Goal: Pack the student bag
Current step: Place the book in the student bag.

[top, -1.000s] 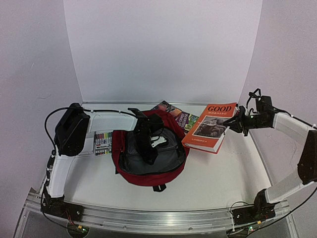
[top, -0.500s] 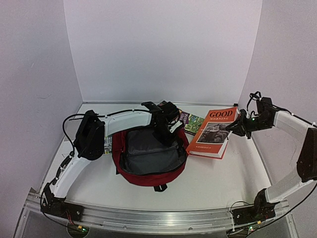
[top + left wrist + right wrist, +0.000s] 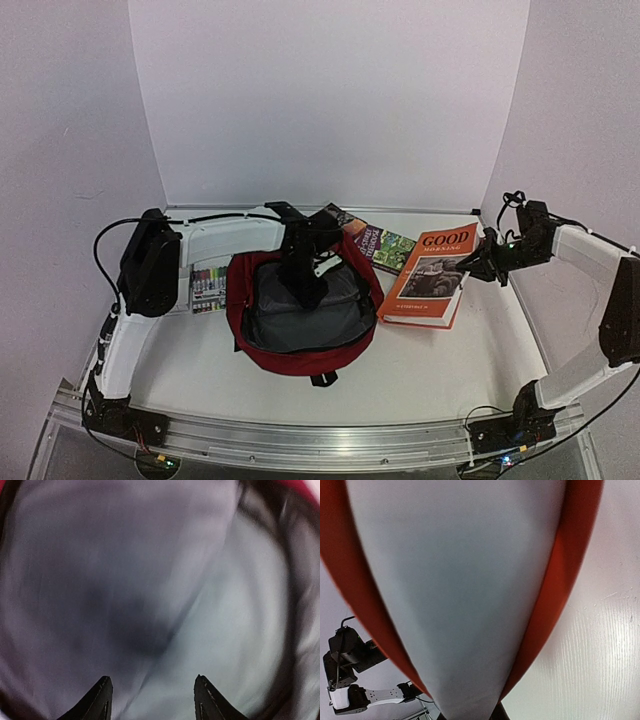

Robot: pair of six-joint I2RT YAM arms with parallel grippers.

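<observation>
The left gripper [image 3: 152,678] stands spread, with nothing between its two dark fingertips [image 3: 104,690], and it points down into the open mouth of the student bag [image 3: 300,358]. Its white arm reaches from the left, bends at the black elbow, and hangs over the bag's far rim. The left wrist view, which is blurred, shows only the grey lining [image 3: 100,580] under the tips; the top view shows that the bag lies in the middle of the table [image 3: 440,375], opening upward.

The right gripper [image 3: 479,262] is pinching the right edge of the orange book [image 3: 432,278], so the book is tilted, its left edge just beside the bag. The right arm comes from the right, stretched to the left. The right wrist view shows the pale page edges [image 3: 465,580] between the orange covers.

On the cover I can read "GOOD MORNING". A second book [image 3: 377,241] lies at the far side of the bag and a marker pack [image 3: 207,288] at its left; their writing is too small to read
</observation>
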